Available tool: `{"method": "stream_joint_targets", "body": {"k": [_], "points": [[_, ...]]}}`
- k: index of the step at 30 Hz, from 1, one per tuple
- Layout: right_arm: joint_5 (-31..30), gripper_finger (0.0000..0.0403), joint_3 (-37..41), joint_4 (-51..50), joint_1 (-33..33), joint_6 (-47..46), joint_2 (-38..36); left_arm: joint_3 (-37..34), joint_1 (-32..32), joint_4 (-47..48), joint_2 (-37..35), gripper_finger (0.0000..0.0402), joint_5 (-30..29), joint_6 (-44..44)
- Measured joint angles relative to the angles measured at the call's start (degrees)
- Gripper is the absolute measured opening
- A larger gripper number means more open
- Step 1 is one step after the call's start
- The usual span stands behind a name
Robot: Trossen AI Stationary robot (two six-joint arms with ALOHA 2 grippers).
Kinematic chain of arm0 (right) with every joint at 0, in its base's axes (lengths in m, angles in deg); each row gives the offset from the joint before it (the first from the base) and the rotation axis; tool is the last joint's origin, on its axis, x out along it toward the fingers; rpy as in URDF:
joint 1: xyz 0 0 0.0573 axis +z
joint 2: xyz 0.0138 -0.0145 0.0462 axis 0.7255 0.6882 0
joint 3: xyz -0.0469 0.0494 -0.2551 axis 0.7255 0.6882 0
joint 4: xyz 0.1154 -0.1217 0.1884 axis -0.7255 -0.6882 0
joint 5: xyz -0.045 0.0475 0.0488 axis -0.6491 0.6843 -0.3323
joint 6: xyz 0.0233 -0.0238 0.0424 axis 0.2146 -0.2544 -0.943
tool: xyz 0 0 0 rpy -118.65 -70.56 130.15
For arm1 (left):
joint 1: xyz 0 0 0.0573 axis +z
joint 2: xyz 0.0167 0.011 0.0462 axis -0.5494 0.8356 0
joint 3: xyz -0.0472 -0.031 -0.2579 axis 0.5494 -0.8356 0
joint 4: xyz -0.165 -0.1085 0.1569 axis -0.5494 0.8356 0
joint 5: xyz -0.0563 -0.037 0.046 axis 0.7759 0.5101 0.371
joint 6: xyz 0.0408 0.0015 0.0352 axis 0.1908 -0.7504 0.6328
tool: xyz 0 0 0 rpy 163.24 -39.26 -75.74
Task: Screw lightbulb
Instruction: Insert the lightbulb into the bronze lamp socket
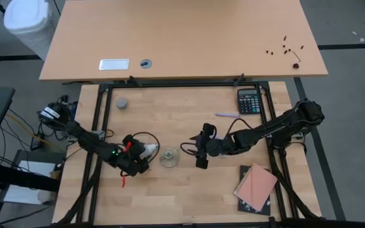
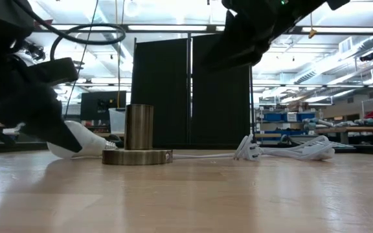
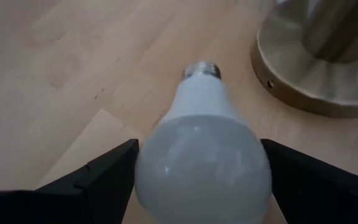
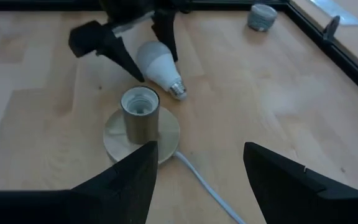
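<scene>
The lightbulb (image 1: 147, 150) lies on its side on the table (image 1: 189, 196), screw end toward the lamp base (image 1: 168, 158) just beside it, not yet picked up. The left gripper (image 3: 197, 180) straddles the bulb, its 2 fingers (image 3: 107, 177) spread wide and apart from the glass; closing on it seems next. The right gripper (image 4: 197, 168) hovers near the base, fingers parted, empty.
</scene>
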Motion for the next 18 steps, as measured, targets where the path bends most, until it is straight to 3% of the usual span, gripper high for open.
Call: {"method": "stream_joint_targets", "body": {"k": [12, 18], "points": [[-0.1, 0.0247, 0.9, 0.6, 1.1, -2.5, 0.0, 0.0, 1.8, 0.0, 0.4, 0.0284, -0.5, 0.5], [-0.3, 0.0247, 0.9, 1.0, 1.1, -3.5, 0.0, 0.0, 1.8, -1.5, 0.4, 0.0283, -0.5, 0.6]]}}
